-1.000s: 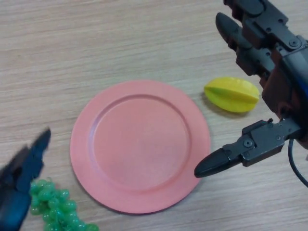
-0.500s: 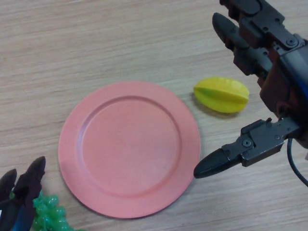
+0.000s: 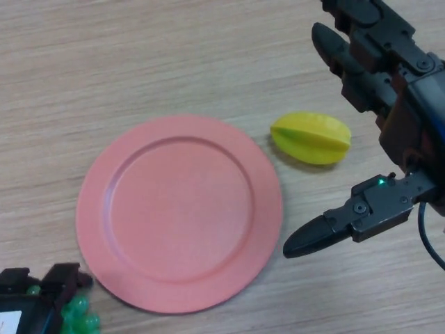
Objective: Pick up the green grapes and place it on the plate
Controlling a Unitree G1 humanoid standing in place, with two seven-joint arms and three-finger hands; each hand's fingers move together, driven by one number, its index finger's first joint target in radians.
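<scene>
At the lower left corner of the head view, the left hand (image 3: 31, 306) sits low over the green grapes (image 3: 78, 314). Only a few berries show beside and under its black casing, near the 7 o'clock edge of the plate (image 3: 179, 212). Whether its fingers have closed on the bunch I cannot tell, since the hand is cut by the frame and hides the fruit.

The step in hand looks like the grasp itself. To do it well, the hand should settle over the thick middle of the bunch and close round several berries at once, since a pinch on one loose berry would likely let the rest sag or drop. The lift should then clear the raised rim before carrying toward the plate's centre.

So little of the bunch shows that its long axis and heading cannot be read.

The pink plate lies flat on the wooden surface (image 3: 139, 62). At its 2 o'clock lies a yellow starfruit (image 3: 311, 138), apart from the rim. Far right, the right hand (image 3: 379, 90) hovers, fingers straight and spread, holding nothing.
</scene>
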